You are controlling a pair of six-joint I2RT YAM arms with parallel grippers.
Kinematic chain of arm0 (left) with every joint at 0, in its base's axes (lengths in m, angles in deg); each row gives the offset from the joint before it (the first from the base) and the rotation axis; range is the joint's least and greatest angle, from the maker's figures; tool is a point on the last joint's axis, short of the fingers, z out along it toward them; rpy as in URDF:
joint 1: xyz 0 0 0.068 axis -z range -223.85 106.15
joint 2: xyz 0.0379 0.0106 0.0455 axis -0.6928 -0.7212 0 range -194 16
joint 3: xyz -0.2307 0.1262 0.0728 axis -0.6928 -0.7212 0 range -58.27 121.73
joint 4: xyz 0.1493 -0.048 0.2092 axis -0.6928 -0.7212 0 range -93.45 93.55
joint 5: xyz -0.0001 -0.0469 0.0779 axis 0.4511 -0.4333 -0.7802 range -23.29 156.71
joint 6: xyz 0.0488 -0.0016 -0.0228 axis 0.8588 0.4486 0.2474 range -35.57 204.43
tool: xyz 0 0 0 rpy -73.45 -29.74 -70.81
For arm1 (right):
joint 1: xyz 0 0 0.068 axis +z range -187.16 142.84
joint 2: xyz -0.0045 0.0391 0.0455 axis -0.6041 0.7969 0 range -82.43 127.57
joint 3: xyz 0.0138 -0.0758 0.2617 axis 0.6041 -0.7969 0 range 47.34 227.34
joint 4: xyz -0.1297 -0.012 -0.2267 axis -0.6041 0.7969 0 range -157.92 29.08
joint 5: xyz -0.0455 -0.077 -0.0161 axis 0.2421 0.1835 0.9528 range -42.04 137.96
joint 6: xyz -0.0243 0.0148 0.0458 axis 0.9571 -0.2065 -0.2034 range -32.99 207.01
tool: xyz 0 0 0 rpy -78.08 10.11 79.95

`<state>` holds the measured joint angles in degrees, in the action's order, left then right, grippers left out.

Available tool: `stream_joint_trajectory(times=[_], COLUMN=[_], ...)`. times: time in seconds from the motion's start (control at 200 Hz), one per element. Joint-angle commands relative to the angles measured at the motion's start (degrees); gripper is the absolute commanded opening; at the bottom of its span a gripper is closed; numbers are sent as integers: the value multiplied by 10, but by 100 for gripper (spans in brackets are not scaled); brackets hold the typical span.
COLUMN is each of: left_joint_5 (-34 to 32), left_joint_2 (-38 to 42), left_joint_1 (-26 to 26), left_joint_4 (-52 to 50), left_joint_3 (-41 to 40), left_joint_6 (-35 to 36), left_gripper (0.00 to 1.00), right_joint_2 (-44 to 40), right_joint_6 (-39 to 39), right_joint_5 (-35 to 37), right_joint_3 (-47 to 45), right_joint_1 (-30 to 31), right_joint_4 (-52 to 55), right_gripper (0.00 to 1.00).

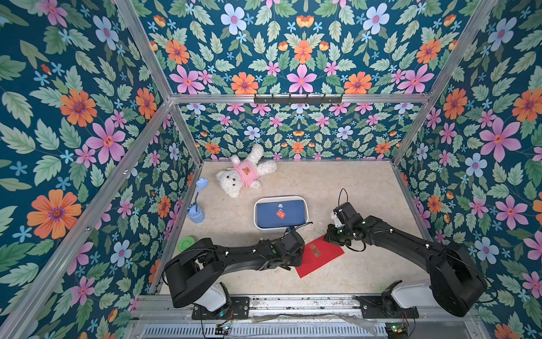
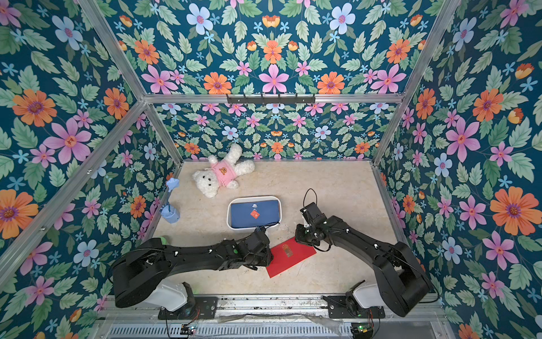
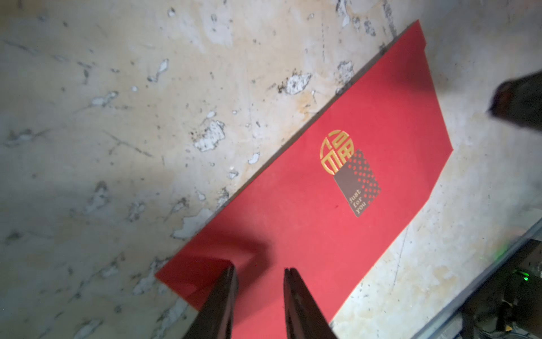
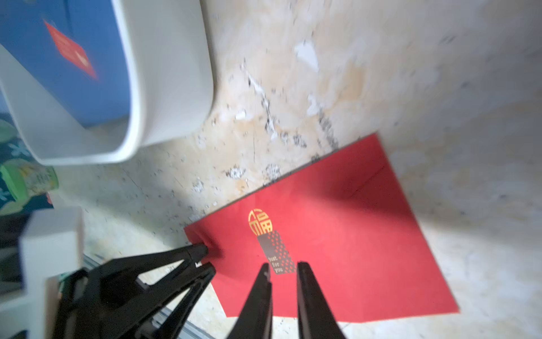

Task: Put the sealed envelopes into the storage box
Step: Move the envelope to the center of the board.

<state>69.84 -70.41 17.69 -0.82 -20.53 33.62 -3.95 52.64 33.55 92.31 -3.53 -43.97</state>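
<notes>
Table point(image 1: 366, 187): near part crossed by both arms. Storage box point(image 1: 306, 212) mid-table, near rim partly hidden behind left wrist. Navy envelope point(image 1: 272, 215) flat inside; anything beneath unseen. Red envelope point(image 1: 321, 258) flat on table near box, on robot's side, one corner covered by left arm. Left gripper point(image 3: 259, 268): fingers narrowly apart over that corner, contact with paper hard to judge. Right gripper point(image 4: 283, 264): narrow gap above seal point(image 4: 277, 252), holding nothing, view blurred.

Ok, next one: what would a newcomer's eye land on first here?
The loud floral wallpaper on every wall, then the red envelope lying askew near the front of the table. Behind it, a navy envelope fills the white storage box, with a teddy bear farther back.
</notes>
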Motion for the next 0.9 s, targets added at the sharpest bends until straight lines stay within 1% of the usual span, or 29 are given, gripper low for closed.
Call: stream_joint_trajectory(times=[0.0,0.055,0.105,0.17,0.2,0.34,0.465,0.555,0.62,0.715,0.78,0.81,0.9], left_joint_5=[-4,-4,-2,-6,-10,-23,-22,-26,-35,-42,-37,-32,-12], left_joint_2=[-4,-5,-7,-8,-8,3,5,13,30,63,78,81,86], left_joint_1=[-2,-4,-6,-9,-10,-10,-11,-11,-11,-12,-12,-12,-12], left_joint_4=[-29,-30,-32,-46,-58,-103,-136,-155,-168,-172,-168,-167,-154], left_joint_3=[0,2,6,19,28,78,117,130,126,93,64,53,26], left_joint_6=[4,7,15,29,35,66,86,84,65,32,13,6,-14], left_gripper=[34,35,34,35,36,39,41,41,43,45,45,45,45], right_joint_2=[-11,-14,-15,-11,-8,5,6,13,21,37,47,50,58], right_joint_6=[28,38,39,48,56,81,87,90,95,101,106,108,118], right_joint_5=[32,57,88,94,92,67,49,42,41,45,43,42,36], right_joint_3=[4,0,-10,-20,-22,-30,-41,-45,-45,-41,-39,-37,-30], right_joint_1=[-32,-58,-86,-110,-110,-107,-93,-78,-64,-50,-46,-44,-33], right_joint_4=[52,62,66,66,64,57,41,33,26,22,19,18,17], right_gripper=[24,30,33,39,41,59,67,73,76,78,80,83,87])
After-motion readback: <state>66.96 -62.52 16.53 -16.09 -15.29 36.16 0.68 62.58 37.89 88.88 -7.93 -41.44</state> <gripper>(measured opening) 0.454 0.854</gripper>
